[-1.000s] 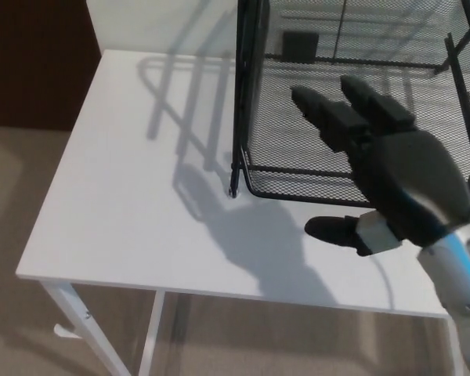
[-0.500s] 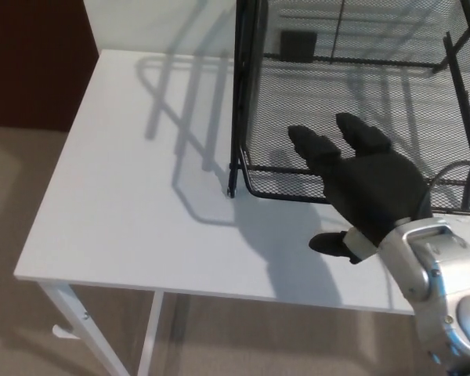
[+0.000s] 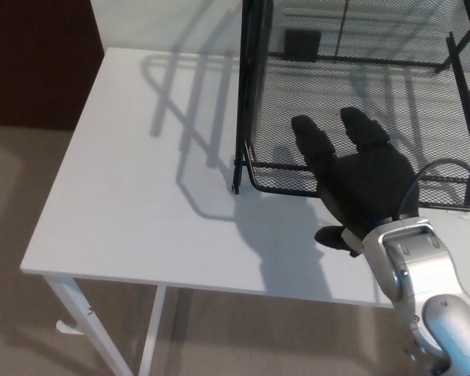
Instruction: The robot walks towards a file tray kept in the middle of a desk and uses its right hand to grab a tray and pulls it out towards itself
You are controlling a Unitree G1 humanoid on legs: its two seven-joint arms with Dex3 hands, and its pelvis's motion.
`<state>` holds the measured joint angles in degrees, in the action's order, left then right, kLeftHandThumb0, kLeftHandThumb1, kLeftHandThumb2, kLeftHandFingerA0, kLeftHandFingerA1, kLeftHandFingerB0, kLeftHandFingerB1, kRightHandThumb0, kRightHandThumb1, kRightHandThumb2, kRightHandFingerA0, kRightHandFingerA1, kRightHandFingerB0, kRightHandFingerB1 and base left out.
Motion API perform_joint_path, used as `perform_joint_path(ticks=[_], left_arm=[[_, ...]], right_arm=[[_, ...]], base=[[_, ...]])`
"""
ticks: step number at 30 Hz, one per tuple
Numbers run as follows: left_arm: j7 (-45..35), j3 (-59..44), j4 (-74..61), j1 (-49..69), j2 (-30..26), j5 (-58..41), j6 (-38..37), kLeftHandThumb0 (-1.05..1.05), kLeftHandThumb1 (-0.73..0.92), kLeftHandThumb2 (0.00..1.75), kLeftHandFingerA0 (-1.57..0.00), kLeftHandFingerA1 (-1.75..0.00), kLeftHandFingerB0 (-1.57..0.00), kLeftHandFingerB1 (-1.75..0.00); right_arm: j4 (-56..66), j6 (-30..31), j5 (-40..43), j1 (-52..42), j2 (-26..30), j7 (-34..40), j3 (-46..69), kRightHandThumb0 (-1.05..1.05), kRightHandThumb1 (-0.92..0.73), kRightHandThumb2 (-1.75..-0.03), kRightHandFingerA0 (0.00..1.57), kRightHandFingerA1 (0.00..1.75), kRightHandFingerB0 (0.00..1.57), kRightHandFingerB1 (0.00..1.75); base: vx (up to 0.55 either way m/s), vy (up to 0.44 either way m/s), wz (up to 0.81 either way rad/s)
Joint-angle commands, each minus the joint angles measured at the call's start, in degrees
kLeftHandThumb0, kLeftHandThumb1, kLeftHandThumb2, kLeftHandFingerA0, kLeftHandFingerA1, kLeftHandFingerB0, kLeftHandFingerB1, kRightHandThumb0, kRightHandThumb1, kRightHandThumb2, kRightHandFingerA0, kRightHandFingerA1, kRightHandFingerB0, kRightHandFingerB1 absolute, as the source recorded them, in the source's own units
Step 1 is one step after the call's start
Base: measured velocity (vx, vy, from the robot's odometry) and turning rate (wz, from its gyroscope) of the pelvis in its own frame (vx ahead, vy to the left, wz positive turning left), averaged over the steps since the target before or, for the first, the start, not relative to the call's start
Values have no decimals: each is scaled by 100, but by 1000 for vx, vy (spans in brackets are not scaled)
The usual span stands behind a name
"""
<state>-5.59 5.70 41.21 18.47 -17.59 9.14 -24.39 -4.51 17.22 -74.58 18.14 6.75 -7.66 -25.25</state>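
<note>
One black wire-mesh file tray (image 3: 360, 86) stands on the right part of a white desk (image 3: 141, 172), its upright black frame post (image 3: 241, 94) meeting the desktop near the middle of the picture. One mesh tray (image 3: 290, 149) shows clearly as the lowest level, its rounded front rim lying just above the desk surface; higher levels are cut off by the top edge, so their number cannot be told. One robot hand is in view, the right hand (image 3: 359, 180), coming in from the lower right on a silver forearm (image 3: 423, 298). Two thick fingers (image 3: 313, 141) reach forward over the front rim and lie spread apart above the mesh floor, while the single thumb (image 3: 334, 237) sits below the rim, over the desktop. The rim thus lies between fingers and thumb, but whether they press on it cannot be told. One dark rectangular object (image 3: 301, 43) sits at the back of the rack. Two white desk legs (image 3: 94, 329) show at the lower left, above a beige carpet (image 3: 16, 313).
</note>
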Motion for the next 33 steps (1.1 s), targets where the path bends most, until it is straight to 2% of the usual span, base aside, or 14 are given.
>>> perform_joint_path(ticks=[1,7,9,13,15,22,24,25,27,28,29,30,32,33], left_arm=[[-122,71,-107,41,-304,233,396,-29,50,55,-58,-42,-38,-34],[-83,124,-262,19,-336,306,456,-31,50,56,-57,-44,-39,-35],[-93,117,-405,0,-326,307,625,-28,50,55,-57,-43,-39,-35],[-169,121,-507,66,-363,272,692,-30,50,56,-57,-43,-38,-34],[-198,108,-620,123,-363,238,750,-29,50,55,-56,-41,-38,-34],[-133,149,-511,87,-410,348,764,-31,50,56,-58,-42,-39,-35],[-187,130,-512,116,-408,283,699,-29,50,56,-57,-42,-40,-35],[-200,129,-502,104,-408,280,713,-37,40,69,-51,-51,-35,-44],[-202,152,-534,107,-422,327,767,-30,50,56,-57,-41,-40,-35],[-195,161,-527,98,-432,348,765,-31,50,56,-58,-42,-40,-35],[-180,162,-441,67,-424,348,709,-39,40,68,-54,-52,-35,-44],[-168,169,-394,31,-425,361,696,-40,40,68,-53,-51,-35,-44],[-175,174,-446,36,-427,366,725,-32,49,55,-58,-44,-40,-35],[-202,169,-497,59,-433,355,743,-31,50,56,-57,-43,-41,-35]], right_arm=[[-539,1143,-586,-105,47,2,65,-72,-44,-79,0,0,5,4],[-568,989,-339,-187,81,128,178,-65,-42,-77,0,2,10,9],[-577,916,-184,-285,63,356,242,-56,-36,-76,1,9,6,27],[-419,854,-51,-611,-8,418,284,-53,-35,-75,0,9,8,26],[-216,873,-97,-819,-45,337,257,-61,-40,-75,0,1,5,8],[520,986,-448,-1395,-71,-54,-21,-70,-43,-77,0,2,0,0],[875,939,-337,-1665,-115,17,-42,-60,-39,-75,0,4,10,16],[992,904,-343,-1773,-108,92,-71,-57,-36,-76,0,10,9,23],[1143,841,-296,-1926,-99,181,-88,-55,-35,-75,0,11,8,28],[1207,857,-350,-1989,-110,203,-112,-64,-40,-53,0,28,11,26],[1354,877,-466,-2116,-116,191,-175,-68,-33,-63,3,21,11,29],[1444,885,-534,-2186,-121,183,-213,-67,-42,-54,0,28,11,26],[1545,870,-593,-2273,-106,191,-252,-68,-42,-54,0,28,12,26],[1630,809,-547,-2384,-101,296,-274,-53,-30,-76,2,19,8,36]], base=[[0,0,0],[0,0,0],[0,0,0],[0,0,0],[0,0,0],[0,0,0],[0,0,0],[0,0,0],[0,0,0],[0,0,0],[0,0,0],[0,0,0],[0,0,0],[0,0,0]])
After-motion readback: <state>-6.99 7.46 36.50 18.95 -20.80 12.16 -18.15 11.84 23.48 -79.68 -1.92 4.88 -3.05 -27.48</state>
